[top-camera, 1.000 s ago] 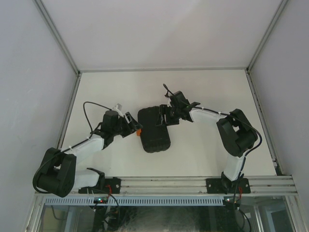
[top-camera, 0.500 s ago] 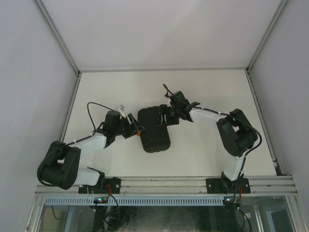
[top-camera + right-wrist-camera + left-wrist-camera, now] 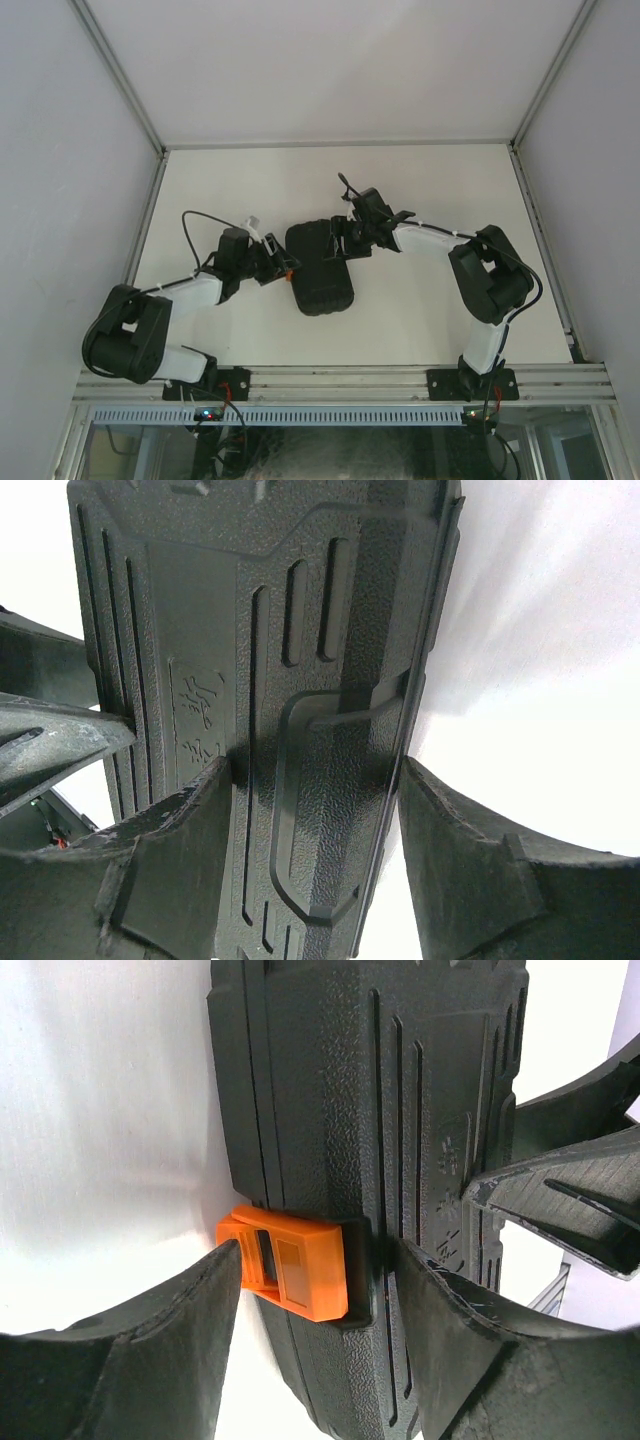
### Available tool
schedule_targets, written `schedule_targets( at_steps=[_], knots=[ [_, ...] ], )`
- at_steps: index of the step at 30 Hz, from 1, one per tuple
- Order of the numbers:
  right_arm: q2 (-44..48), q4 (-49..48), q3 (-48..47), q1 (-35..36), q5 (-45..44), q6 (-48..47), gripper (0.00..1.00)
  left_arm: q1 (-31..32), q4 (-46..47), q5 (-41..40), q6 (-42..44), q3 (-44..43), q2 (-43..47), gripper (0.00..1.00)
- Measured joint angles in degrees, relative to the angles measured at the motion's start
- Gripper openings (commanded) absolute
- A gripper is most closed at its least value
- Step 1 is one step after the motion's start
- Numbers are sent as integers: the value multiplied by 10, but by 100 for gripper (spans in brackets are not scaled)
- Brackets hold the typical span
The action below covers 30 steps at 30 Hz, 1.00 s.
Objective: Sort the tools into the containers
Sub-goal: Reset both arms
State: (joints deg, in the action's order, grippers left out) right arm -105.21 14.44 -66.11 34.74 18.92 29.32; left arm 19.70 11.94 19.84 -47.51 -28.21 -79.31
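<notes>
On the left, the orange latch [image 3: 295, 1270] could be scraped rather than released. It is met only by the tip of one finger of the left end effector [image 3: 318, 1252], and a pull made at a slant would probably let that tip ride off the plastic. If the latch is pushed rather than levered, the closed black tool case [image 3: 320, 270] could be shoved rightward across the bench [image 3: 230, 190] instead of being unlatched. On the right, one finger of the right end effector [image 3: 312, 775] lies over the ribbed lid. The lid could therefore be pinned shut, or the case tipped, once the latch gives.

The case lies flat in the middle of the bench, between the two arms, with its long axis running near to far. The latch sits on the case's left edge, inside the gap of the left end effector, whose fingers are held apart. One finger is on the bench side and touches the latch's outer end, and the other is against the lid just right of the latch. The case's right edge is straddled by the right end effector, its fingers likewise apart, one over the lid and one just beyond the edge. Whether any squeeze is applied cannot be told. No tools are seen, and with the case shut its contents are hidden.
</notes>
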Motion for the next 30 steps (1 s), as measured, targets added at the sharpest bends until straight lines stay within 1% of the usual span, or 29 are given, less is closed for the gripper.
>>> schedule_targets(
  at_steps=[8,14,20,22,25,26,30],
  knots=[
    [0,0,-1,-6,-3,-2,31,-5,52,19,-17,0,-32,64],
    [0,1,-1,-10,-3,-2,31,-6,108,31,-40,3,-63,65],
    [0,5,-4,-11,-8,-2,32,-8,141,32,-50,9,-73,67],
    [1,6,-4,-11,-10,-2,35,-8,143,28,-51,10,-73,69],
    [4,8,-4,-11,-13,-2,46,-3,128,18,-54,10,-68,71],
    [5,8,-4,-10,-14,-2,49,-2,117,12,-53,9,-60,72],
    [16,20,-3,-9,-26,-2,60,3,29,-29,-38,3,-11,83]
  ],
)
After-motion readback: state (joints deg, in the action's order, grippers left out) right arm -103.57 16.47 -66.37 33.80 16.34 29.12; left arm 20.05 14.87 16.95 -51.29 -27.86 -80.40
